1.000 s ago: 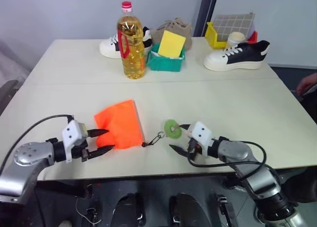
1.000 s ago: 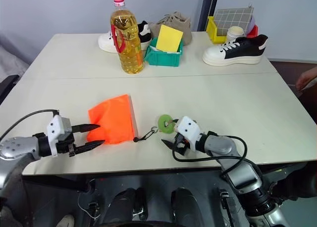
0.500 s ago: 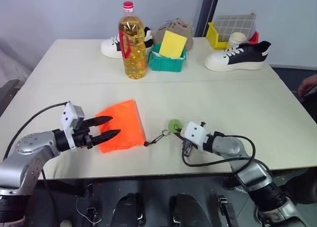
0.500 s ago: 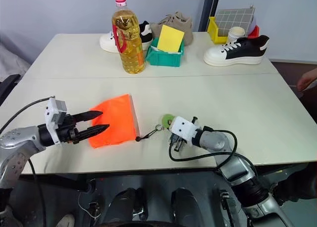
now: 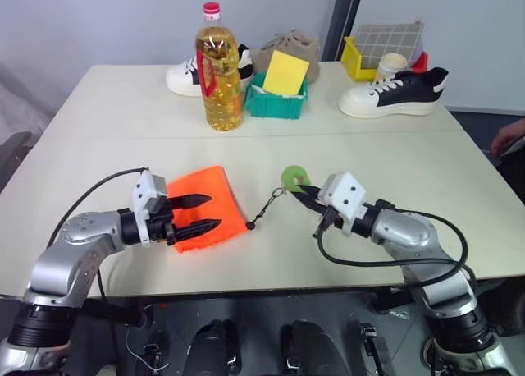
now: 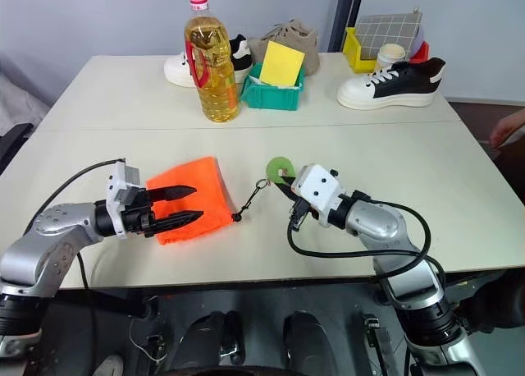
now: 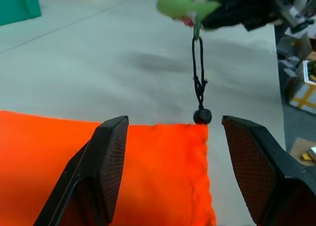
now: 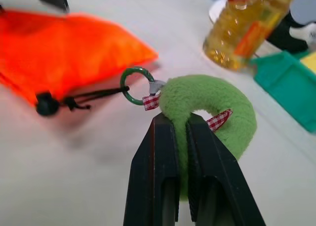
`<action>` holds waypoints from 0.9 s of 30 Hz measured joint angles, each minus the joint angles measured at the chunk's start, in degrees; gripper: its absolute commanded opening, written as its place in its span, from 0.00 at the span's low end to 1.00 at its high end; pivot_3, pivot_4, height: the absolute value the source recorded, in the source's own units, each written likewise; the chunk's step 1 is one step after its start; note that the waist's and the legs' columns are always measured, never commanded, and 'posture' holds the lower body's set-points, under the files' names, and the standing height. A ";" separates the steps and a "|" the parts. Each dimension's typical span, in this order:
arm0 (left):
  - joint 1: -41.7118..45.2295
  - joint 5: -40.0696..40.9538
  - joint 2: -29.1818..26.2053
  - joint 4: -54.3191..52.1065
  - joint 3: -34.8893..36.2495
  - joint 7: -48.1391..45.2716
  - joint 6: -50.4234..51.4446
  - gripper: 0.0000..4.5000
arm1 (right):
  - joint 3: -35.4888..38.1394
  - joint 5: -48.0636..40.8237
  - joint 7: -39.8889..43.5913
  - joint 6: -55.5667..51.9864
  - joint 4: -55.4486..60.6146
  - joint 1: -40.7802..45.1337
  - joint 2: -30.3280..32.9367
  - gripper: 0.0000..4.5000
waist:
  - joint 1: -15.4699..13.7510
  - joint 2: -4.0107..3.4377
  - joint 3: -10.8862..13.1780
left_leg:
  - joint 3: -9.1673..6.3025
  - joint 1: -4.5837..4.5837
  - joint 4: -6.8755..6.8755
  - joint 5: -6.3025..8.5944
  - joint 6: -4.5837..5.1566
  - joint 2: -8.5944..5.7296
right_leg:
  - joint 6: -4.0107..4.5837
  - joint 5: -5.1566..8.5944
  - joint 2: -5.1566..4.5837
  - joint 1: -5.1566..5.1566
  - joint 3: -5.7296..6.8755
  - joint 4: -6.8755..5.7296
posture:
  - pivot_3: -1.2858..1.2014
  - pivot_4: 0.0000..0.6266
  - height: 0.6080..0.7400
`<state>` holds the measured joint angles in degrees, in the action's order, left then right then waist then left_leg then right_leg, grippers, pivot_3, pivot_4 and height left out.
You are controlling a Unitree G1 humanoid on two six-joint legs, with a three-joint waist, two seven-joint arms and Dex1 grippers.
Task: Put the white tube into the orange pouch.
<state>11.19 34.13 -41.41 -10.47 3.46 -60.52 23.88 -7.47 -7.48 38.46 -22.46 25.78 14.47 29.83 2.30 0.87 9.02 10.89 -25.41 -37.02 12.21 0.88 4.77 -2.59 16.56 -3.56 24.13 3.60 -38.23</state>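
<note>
Pouch (image 5: 205, 207) lies flat on our worktop (image 5: 394, 171), cord running right to the green ring (image 8: 207, 112), which our right claw (image 8: 173, 137) pinches. Our left claw (image 7: 168, 142), fingers spread, hovers just over the pouch's corner. We can't spot the tube.

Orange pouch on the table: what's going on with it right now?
The right gripper is shut on the green ring at the end of the pouch's dark cord and holds it off the table. The orange pouch lies flat on the table. The left gripper is open, its fingers on either side of the pouch's corner where the cord comes out. I can't see the white tube. A yellow oil bottle stands farther back.
</note>
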 measured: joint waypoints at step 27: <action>-6.77 -13.06 10.14 -7.23 -2.86 11.48 -11.47 0.72 | -3.24 -5.10 -0.85 -3.05 2.16 4.15 -5.49 0.02 | 0.04 0.00 0.00 | -0.04 -0.01 -0.01 0.14 0.31 0.00 | 0.04 0.01 -0.03 -0.02 -0.01 0.00 | 0.52 0.24 1.00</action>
<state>4.42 21.07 -31.27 -17.70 0.60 -49.04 12.42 -10.71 -12.57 37.61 -25.52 27.95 18.62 24.34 2.34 0.87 9.02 10.86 -25.42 -37.03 12.35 1.19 4.76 -2.55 16.58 -3.59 24.11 3.60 -38.23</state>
